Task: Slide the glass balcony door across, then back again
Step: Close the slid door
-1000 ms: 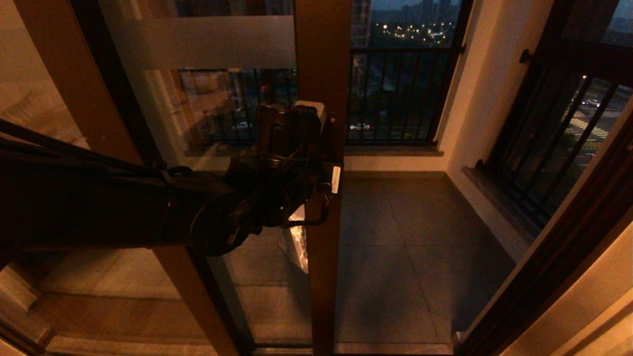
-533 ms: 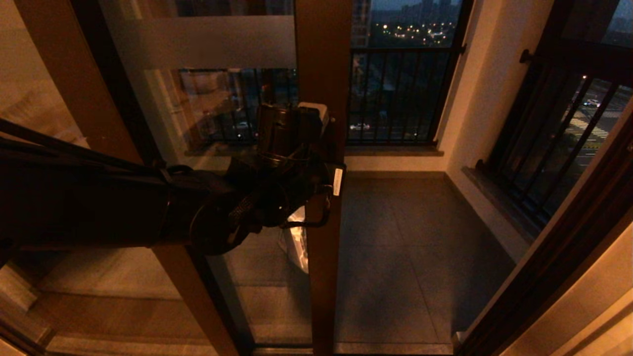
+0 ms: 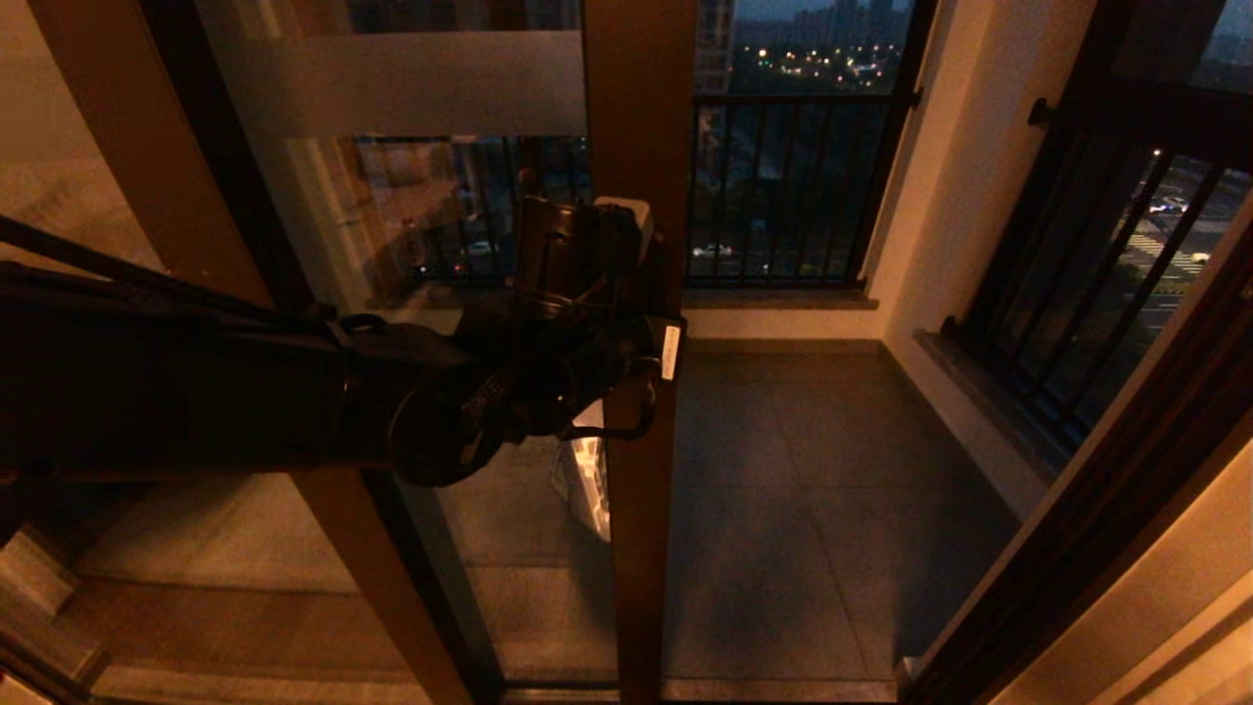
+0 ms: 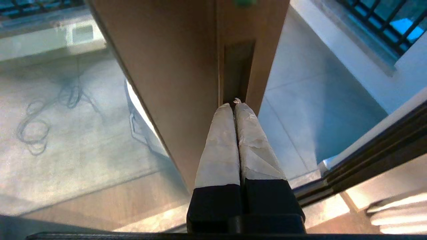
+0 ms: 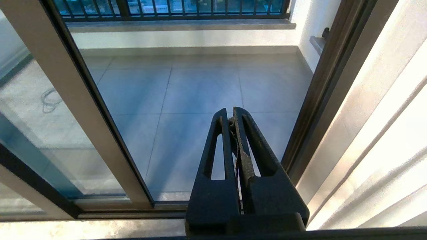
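One glass balcony door point(image 3: 636, 117) stands upright at the head view's centre, grey floor tiles point(image 3: 803, 490) and a railing point(image 3: 783, 186) to its right, while the left wrist view shows the clenched left gripper point(image 4: 233, 106) at the door's recessed handle point(image 4: 237, 70), and the right wrist view shows the clenched right gripper point(image 5: 231, 115) over tiles.

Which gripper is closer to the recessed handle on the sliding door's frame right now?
Left. The left gripper, shut, has its tips at the lower end of the recessed handle. The right gripper, shut, hangs back from the doorway, off the door.
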